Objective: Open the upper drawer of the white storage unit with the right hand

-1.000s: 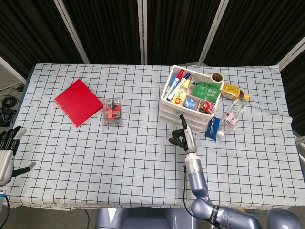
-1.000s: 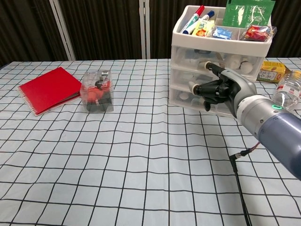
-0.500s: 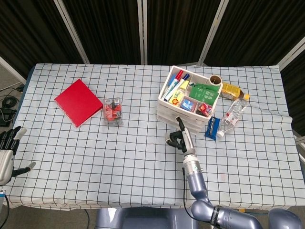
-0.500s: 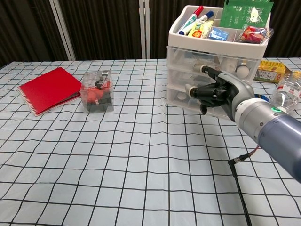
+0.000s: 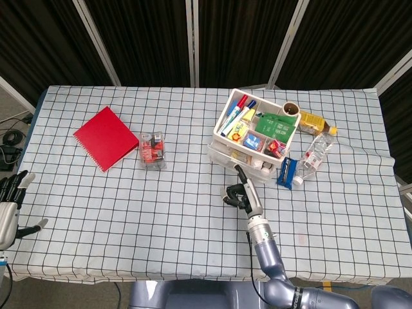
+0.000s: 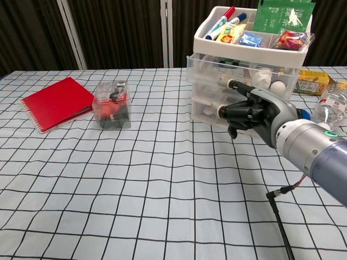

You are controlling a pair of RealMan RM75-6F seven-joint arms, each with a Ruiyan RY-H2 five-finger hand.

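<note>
The white storage unit [image 5: 254, 138] [image 6: 246, 103] stands at the right back of the table, with markers and packets in its top tray. Its upper drawer [image 6: 217, 70] [image 5: 225, 153] sticks out a little from the stack toward me. My right hand [image 6: 254, 111] [image 5: 239, 193] is at the drawer's front, fingers curled, one finger hooked along the drawer's front edge. My left hand [image 5: 9, 205] hangs off the table's near left corner, fingers apart and holding nothing; the chest view does not show it.
A red notebook [image 5: 105, 137] [image 6: 59, 102] and a clear box of small items [image 5: 152, 150] [image 6: 112, 104] lie at the left. A water bottle [image 5: 314, 153] [image 6: 332, 103], a yellow box [image 5: 313, 122] and a blue packet [image 5: 288, 172] sit right of the unit. A black cable [image 6: 279, 216] trails below my right arm.
The right hand has drawn back toward me with the upper drawer, which now juts out from the unit. The whole unit slid slightly toward me too. The left hand is still.
</note>
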